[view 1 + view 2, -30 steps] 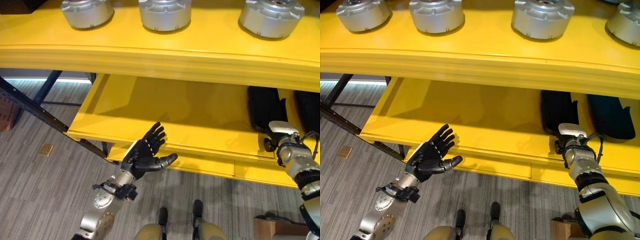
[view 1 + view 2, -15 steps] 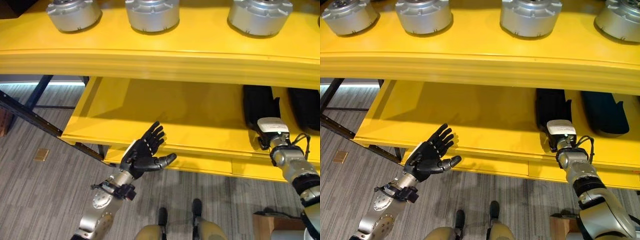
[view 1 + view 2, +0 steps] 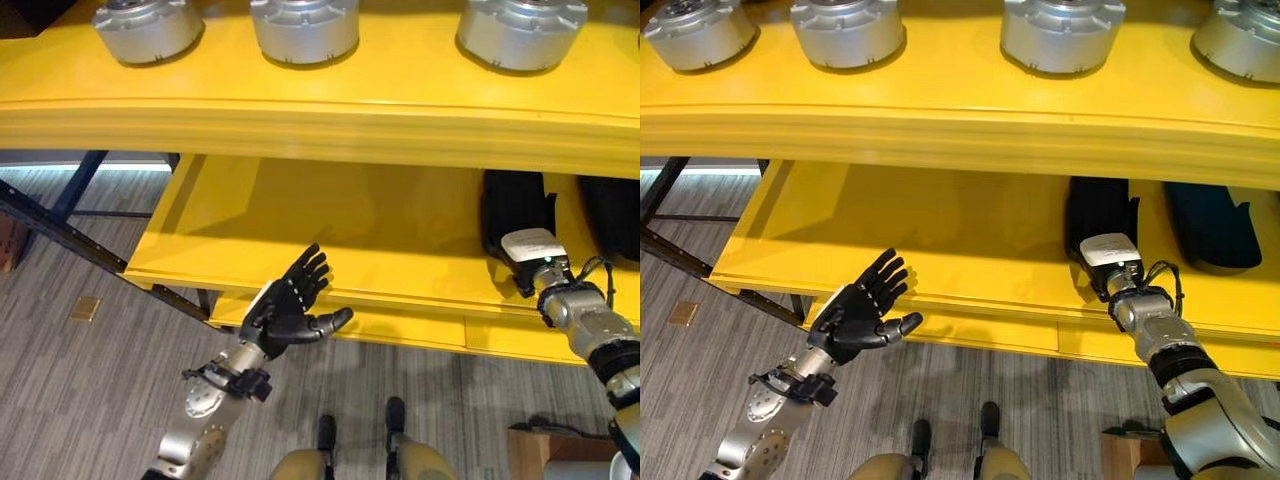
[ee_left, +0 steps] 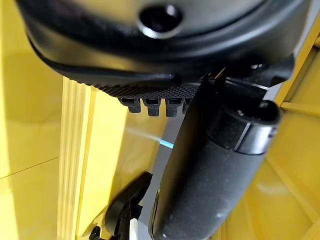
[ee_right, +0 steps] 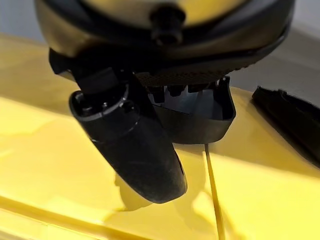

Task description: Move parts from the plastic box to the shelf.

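We see the right hand (image 3: 1110, 262) has pushed deeper over the lower shelf (image 3: 970, 240), open at the black part (image 3: 1100, 215), so placement looks nearly finished; the left hand (image 3: 860, 315) stays released.

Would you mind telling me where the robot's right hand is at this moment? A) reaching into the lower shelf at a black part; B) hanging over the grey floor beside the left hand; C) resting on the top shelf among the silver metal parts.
A: the right hand is inside the lower shelf at the near end of a black part, while the silver metal parts sit above.
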